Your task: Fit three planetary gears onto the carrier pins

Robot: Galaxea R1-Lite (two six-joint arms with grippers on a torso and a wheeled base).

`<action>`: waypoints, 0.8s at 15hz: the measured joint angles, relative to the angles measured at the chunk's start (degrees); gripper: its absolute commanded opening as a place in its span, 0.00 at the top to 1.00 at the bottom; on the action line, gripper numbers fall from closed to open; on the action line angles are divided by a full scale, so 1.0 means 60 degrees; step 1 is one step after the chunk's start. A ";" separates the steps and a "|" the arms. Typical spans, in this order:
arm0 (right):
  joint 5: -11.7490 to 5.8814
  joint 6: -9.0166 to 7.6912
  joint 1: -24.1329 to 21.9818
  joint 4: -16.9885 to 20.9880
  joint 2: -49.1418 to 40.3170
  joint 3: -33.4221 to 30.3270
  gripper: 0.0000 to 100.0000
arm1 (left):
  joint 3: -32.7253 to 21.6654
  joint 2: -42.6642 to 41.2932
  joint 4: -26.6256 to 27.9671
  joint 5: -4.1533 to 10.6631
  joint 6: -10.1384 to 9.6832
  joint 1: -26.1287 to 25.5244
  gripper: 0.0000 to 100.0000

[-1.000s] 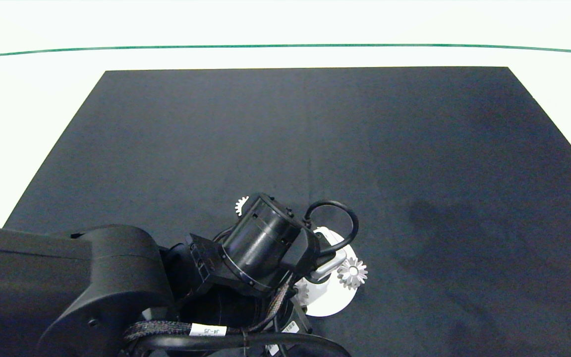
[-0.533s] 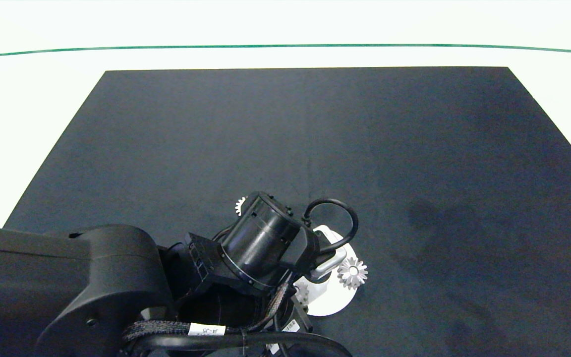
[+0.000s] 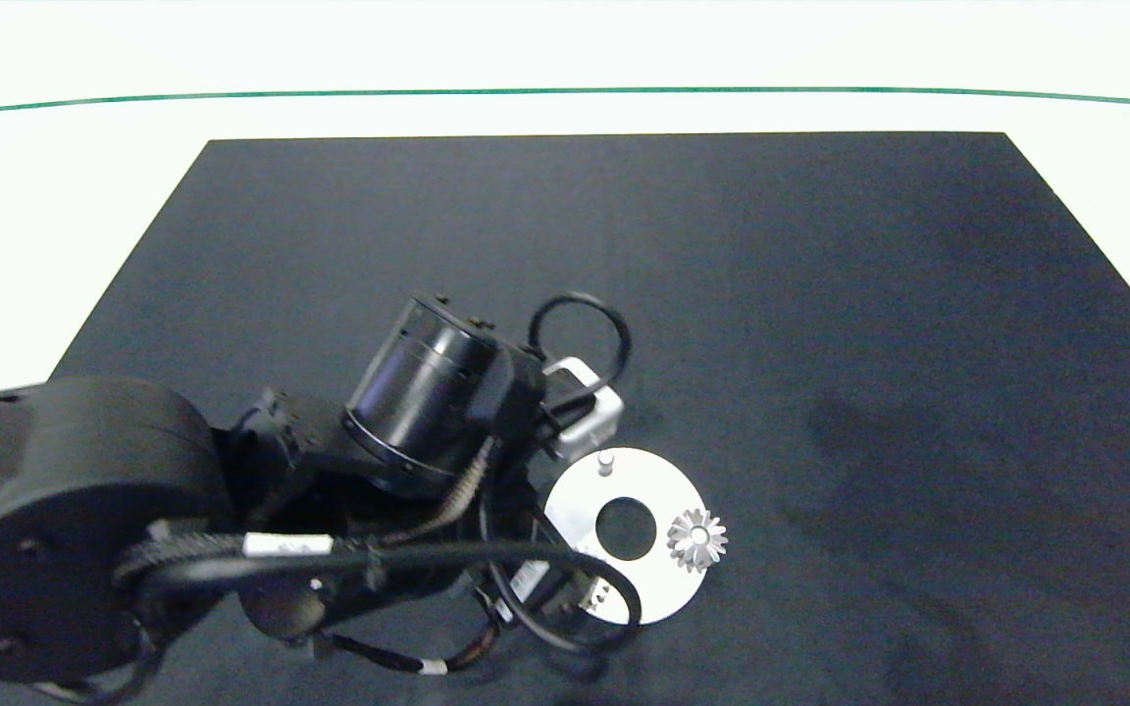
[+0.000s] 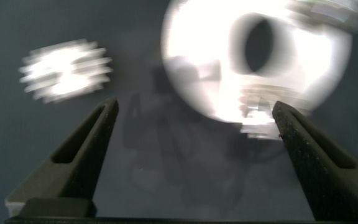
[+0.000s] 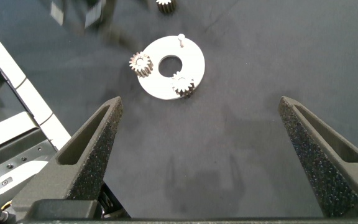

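**Two gears seated, one pin bare, left gripper beside the last gear**

The flat white round disc (image 3: pixel 658 588) lies on the black mat (image 3: pixel 820 294), so its short silvery-white carrier pins stand upright and a gear can drop straight on. Two small silvery toothed planetary gears already sit on pins: one at the disc's right edge (image 3: pixel 697 539), one at its near-left edge (image 5: pixel 141 63), largely hidden under the arm in the head view. The third pin (image 3: pixel 606 458) stands bare on the far side.

The last loose gear (image 4: pixel 66 70) lies on the mat just beyond the disc. The left gripper (image 4: pixel 191 124) hangs above the mat with its grey fingers spread wide and nothing held, the loose gear to one side, probably heading for a pick.

The right gripper (image 5: pixel 201 118) is parked well off to the side, wide apart and empty.
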 measured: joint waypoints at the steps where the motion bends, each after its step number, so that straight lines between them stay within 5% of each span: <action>1: -0.0004 0.0000 0.0000 0.0000 0.0000 0.0000 0.00 | -0.0010 -0.0392 0.0006 -0.0002 -0.0276 0.0528 0.00; 6: -0.0037 0.0008 -0.0008 -0.0004 0.0039 0.0030 0.00 | 0.0740 -0.2619 0.0037 -0.0028 -0.1902 0.3359 0.00; 10: -0.0008 0.0018 -0.0260 -0.0022 0.0319 0.0110 0.00 | 0.0931 -0.3552 0.0349 -0.0043 -0.2148 0.5315 0.00; 12: 0.0006 0.0100 -0.0577 -0.0132 0.0673 0.0179 0.00 | 0.0776 -0.3645 0.0498 -0.0037 -0.2162 0.5642 0.00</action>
